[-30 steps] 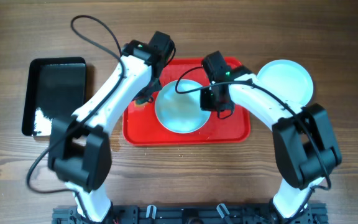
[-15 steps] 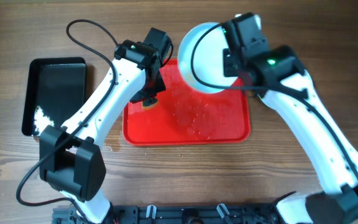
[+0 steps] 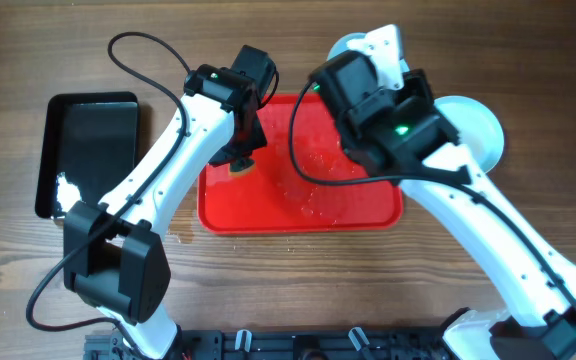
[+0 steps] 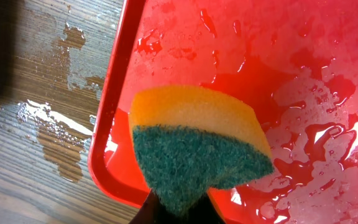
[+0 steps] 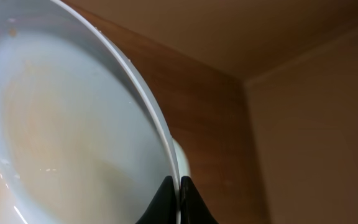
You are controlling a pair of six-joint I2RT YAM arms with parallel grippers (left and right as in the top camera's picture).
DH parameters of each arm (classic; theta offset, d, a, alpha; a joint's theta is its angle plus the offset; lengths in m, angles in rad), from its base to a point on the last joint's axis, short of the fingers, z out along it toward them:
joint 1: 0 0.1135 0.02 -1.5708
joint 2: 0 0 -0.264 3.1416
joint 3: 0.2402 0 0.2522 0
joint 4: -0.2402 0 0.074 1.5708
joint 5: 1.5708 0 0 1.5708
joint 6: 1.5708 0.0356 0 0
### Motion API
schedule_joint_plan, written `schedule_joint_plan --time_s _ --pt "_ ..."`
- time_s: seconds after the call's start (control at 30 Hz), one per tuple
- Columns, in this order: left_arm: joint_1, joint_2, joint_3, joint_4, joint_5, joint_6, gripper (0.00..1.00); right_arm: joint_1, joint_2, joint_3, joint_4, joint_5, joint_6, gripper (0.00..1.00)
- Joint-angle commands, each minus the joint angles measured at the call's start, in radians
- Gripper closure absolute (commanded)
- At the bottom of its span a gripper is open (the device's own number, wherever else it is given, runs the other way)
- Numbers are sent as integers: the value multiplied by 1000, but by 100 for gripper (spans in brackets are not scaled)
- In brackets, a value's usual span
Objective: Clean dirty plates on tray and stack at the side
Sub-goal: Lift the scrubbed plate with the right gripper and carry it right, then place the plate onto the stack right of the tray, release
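The right fingers (image 5: 174, 200) pinch the rim of a tilted plate (image 5: 61, 124), raised above the wet red tray's (image 3: 348, 205) far right. The left fingers (image 4: 160, 214) clamp a sponge (image 4: 197, 149). On so thin a rim grip, it may slip or strike the 1 side plate (image 3: 483, 125) on the tabletop (image 3: 568, 250).

no readable text, labels or numbers

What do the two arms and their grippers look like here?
Both the left arm and right arm have smooth white tubular links with chunky black joint housings, each with a small green light. A thin black cable loops along each. The left gripper and right gripper have black, tapering fingers.
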Motion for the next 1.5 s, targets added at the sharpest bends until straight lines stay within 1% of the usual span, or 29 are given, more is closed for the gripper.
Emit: schedule_joint_plan --time_s 0.0,0.3,0.47,0.57,0.6,0.67,0.77,0.87,0.97,1.03,1.07,1.1,1.17,1.23,1.3,1.33,1.37,1.4,1.47 --pt "-2 -3 -6 -2 9 17 96 51 35 14 -14 185 -12 95" --pt "-2 -3 -6 -11 9 16 96 129 43 14 -14 325 -13 96" --pt "-2 -3 -6 -11 9 16 96 161 43 14 -14 348 -27 96" --pt "-2 -3 -6 -11 9 16 96 167 43 14 -21 288 17 96" --pt "-2 -3 -6 -11 9 16 96 165 43 14 -35 216 59 96" --pt "-2 -3 -6 -12 9 16 96 150 44 1 -38 87 99 96" --pt "-2 -3 -6 -16 9 16 96 109 44 -61 -16 11 126 96" --pt "-2 -3 -6 -23 9 17 96 92 44 -100 -53 48 119 96" --pt "-2 -3 -6 -18 9 16 96 94 36 -87 -134 152 122 96" --pt "-2 -3 -6 -11 9 16 96 94 15 -76 -142 162 146 96" --pt "-2 -3 -6 -10 9 16 96 92 6 -76 -137 146 171 96" --pt "-2 -3 -6 -10 9 16 96 80 -6 -77 -137 92 226 96" --pt "-2 -3 -6 -11 9 16 96 34 -10 -95 -124 -55 307 96" --pt "-2 -3 -6 -11 9 16 96 -22 -4 -154 -48 -180 288 96" --pt "-2 -3 -6 -12 9 16 96 -85 4 -258 58 -310 170 96" --pt "-2 -3 -6 -14 9 16 96 -98 7 -280 64 -332 165 96" --pt "-2 -3 -6 -16 9 16 96 -109 9 -293 55 -338 188 96" --pt "-2 -3 -6 -17 9 16 96 -122 8 -294 27 -336 242 96" --pt "-2 -3 -6 -15 8 16 96 -138 -14 -274 13 -339 280 96"
